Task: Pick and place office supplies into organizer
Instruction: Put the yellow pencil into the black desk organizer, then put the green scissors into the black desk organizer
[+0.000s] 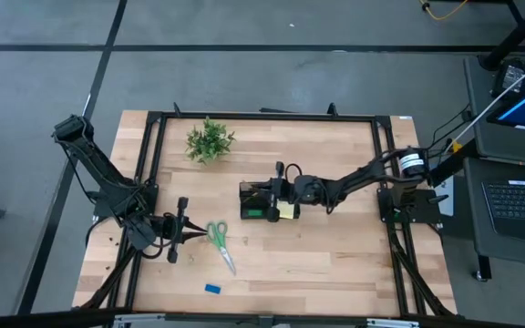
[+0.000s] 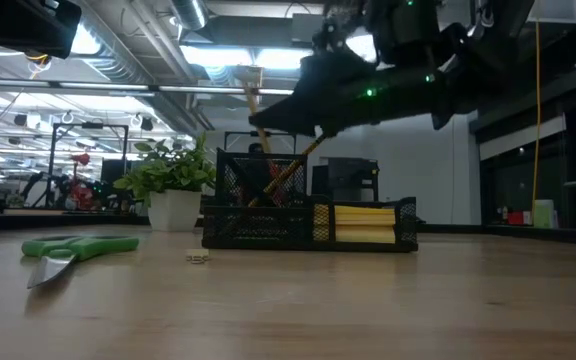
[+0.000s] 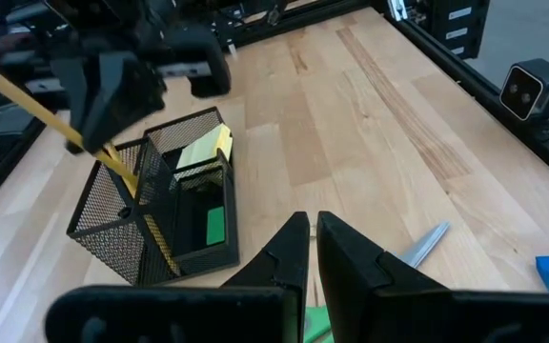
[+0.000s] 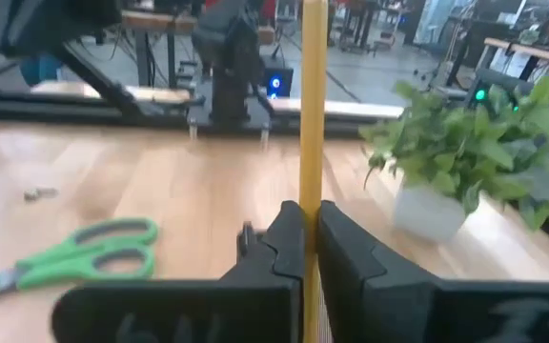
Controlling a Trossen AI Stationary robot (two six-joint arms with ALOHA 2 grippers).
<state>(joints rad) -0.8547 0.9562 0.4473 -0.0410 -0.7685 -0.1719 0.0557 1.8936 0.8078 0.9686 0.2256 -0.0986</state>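
The right gripper [image 1: 279, 188] hangs over the black mesh organizer [image 1: 261, 201] near the middle of the wooden worktop [image 1: 335, 255], its jaws pinching a yellow pencil [image 4: 312, 114]. The overhead camera shows the arm reaching in from the right edge, but the pencil itself is hard to make out from there. The right wrist camera settles it: the pencil stands clamped between the two dark fingers [image 4: 284, 238] and rises straight past them.

The low camera shows the pencil slanting down from the gripper into the organizer's taller mesh compartment, where its lower end cannot be followed among other slim items. Only this view shows a yellow sticky-note pad [image 2: 365, 223] filling the organizer's lower section side-on.

The left wrist camera looks into the organizer from above and reveals a small green block [image 3: 215, 226] lying in one low compartment, with the sticky-note pad in the compartment beside it.

The left gripper [image 1: 186, 232] waits near the worktop's left front area, jaws pressed together and holding nothing. The green-handled scissors [image 1: 218, 239] lie flat on the worktop just beside it, and a small blue block [image 1: 211, 289] rests closer to the front edge, well apart from the organizer. A potted green plant [image 1: 209, 140] stands toward the back of the worktop.
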